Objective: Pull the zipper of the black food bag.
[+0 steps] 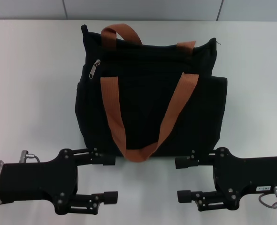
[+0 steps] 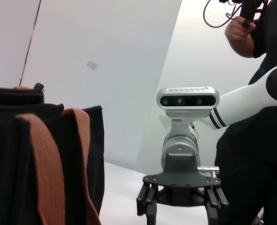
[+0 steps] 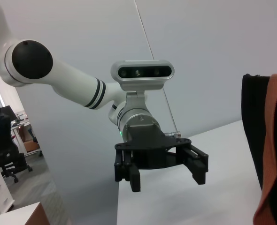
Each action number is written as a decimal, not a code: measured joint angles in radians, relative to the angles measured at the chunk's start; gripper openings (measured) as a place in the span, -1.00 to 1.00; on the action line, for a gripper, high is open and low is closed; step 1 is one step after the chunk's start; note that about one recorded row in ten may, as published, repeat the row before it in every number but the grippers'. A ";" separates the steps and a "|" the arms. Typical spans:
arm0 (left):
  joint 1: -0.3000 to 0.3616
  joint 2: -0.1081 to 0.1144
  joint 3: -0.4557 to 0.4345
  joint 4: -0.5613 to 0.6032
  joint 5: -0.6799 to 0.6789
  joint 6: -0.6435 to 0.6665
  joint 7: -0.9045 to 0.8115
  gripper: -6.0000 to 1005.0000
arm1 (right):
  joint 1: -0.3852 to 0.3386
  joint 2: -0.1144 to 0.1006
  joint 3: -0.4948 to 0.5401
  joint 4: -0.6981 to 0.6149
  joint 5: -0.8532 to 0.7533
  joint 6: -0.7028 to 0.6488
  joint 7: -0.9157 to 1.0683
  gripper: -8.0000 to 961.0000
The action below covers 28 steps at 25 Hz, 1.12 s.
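Counter (image 1: 35, 93) — plain white, meeting a pale grey wall — carries the black food bag (image 1: 150, 98) upright at its middle, the zipper (image 1: 94, 69) at the upper left. Left tool (image 1: 111, 178) and right tool (image 1: 181, 179) hover before it, fingers spread.

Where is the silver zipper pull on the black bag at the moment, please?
In the head view, the zipper pull hangs near the upper left corner of the black bag, just left of the orange strap.
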 joint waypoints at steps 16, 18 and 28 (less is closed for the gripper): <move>0.022 -0.024 -0.429 -0.071 -0.267 0.055 0.145 0.55 | -0.002 -0.002 0.000 0.000 0.000 0.000 0.003 0.49; 0.014 -0.014 -0.431 -0.063 -0.273 0.011 0.142 0.55 | -0.003 -0.003 0.000 0.001 0.000 0.000 0.004 0.49; -0.077 0.043 -0.339 -0.032 -0.081 -0.286 0.135 0.55 | -0.012 -0.008 0.001 0.002 0.000 -0.002 0.005 0.48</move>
